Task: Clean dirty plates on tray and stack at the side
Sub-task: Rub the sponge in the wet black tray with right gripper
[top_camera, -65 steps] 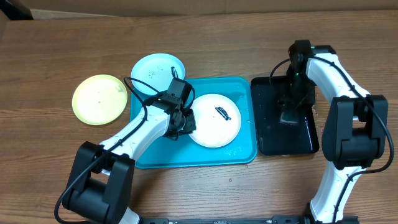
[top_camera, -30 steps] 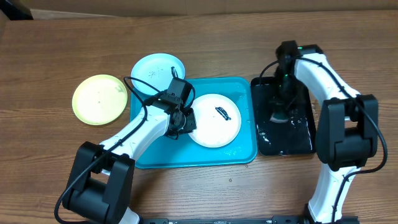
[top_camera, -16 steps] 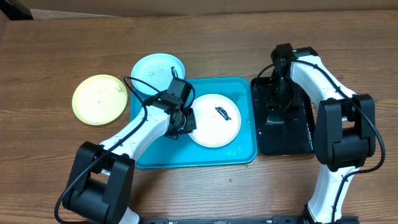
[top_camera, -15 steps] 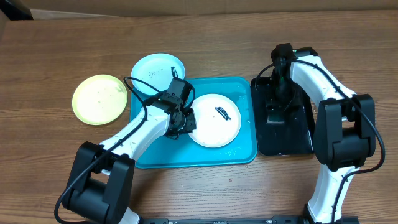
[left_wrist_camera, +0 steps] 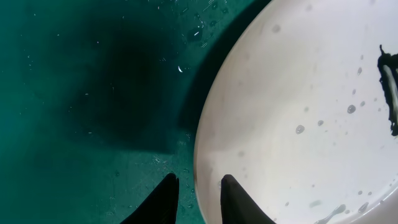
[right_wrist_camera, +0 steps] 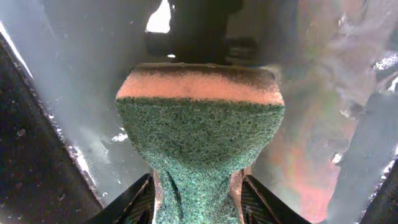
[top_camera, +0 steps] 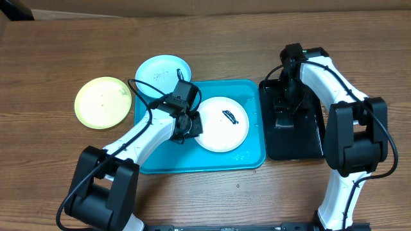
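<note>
Left gripper (left_wrist_camera: pixel 198 200) is open around white plate (left_wrist_camera: pixel 298 124) (left rim).

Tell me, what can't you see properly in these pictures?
- Left wrist view: the dark smear on the white plate runs off the right edge.
- Overhead: the left gripper has its fingertips hidden under its wrist.
- Right wrist view: the sponge covers the black tray beneath it.

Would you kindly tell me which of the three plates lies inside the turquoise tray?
The white plate, with a dark smear on it. The light blue plate and the yellow-green plate lie outside the tray.
</note>
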Robot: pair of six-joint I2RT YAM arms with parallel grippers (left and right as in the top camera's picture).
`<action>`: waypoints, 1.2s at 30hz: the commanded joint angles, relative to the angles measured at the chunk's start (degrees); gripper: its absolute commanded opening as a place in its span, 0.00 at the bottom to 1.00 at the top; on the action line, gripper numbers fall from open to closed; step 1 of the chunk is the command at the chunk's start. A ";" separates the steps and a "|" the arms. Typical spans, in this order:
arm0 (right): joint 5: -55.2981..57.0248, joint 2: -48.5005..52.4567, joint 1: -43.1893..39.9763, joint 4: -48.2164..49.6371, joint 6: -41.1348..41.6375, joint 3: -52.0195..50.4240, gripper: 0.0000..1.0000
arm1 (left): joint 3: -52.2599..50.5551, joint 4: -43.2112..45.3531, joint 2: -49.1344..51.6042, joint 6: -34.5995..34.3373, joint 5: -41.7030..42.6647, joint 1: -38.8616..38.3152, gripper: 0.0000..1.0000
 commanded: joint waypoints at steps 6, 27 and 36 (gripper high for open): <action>-0.44 -1.25 -0.26 -0.31 0.26 1.64 0.42 | -0.28 -0.02 0.66 0.52 -0.63 -0.31 0.25; -0.44 -1.25 -0.26 0.11 0.24 1.64 0.04 | -0.28 0.09 0.66 0.50 -2.60 -0.31 0.21; -0.44 -1.25 -0.26 0.13 0.24 1.64 0.04 | -0.28 0.90 0.68 0.52 -2.60 -0.33 0.19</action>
